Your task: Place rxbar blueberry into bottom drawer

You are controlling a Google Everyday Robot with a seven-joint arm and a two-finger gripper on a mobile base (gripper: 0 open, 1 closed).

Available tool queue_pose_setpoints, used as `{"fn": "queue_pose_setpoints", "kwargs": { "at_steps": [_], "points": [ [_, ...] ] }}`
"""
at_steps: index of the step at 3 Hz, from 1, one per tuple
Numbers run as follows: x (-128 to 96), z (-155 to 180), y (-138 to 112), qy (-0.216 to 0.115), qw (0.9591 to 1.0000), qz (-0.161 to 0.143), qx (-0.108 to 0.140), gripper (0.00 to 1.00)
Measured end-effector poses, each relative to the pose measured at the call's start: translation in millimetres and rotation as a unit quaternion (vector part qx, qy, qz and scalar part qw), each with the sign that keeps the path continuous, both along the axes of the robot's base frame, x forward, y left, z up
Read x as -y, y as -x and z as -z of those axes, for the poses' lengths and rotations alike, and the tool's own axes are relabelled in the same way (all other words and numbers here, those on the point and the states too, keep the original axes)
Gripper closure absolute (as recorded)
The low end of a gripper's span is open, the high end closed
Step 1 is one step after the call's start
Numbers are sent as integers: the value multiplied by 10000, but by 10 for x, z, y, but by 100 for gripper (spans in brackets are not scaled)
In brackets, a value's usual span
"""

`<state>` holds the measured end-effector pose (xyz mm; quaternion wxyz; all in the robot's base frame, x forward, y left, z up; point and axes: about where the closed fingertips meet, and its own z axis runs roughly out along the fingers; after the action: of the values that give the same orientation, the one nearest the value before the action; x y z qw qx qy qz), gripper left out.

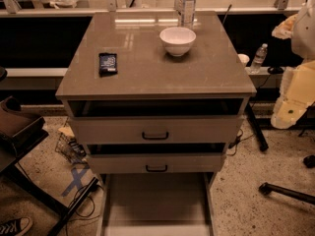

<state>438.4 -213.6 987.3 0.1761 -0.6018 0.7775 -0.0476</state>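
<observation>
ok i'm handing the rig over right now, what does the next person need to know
The gripper is at the right edge, beside the cabinet, well away from the bar.
The bar lies flat on the left of the cabinet top, left of the bowl.
The bottom drawer is pulled out with its floor showing; the bar is not in it.
Done: drawer open.
Left: grasp the bar, carry it down into the drawer, release.

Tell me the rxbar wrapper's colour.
The rxbar is dark blue with pale print, camera view; gripper hangs right of the cabinet.
</observation>
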Motion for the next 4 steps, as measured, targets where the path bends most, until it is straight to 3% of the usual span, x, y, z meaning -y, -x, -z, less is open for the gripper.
{"fn": "queue_pose_setpoints", "kwargs": {
  "at_steps": [1, 2, 3, 4],
  "points": [
    [0, -1, 0, 0, 10000, 0, 1, 0],
    [-107, -86, -131, -87, 9995, -113, 272, 0],
    [-407, -255, -501, -377, 9966, -79, 733, 0],
    [-708, -337, -758, -1129, 9862, 577, 1062, 0]
  ]
}}
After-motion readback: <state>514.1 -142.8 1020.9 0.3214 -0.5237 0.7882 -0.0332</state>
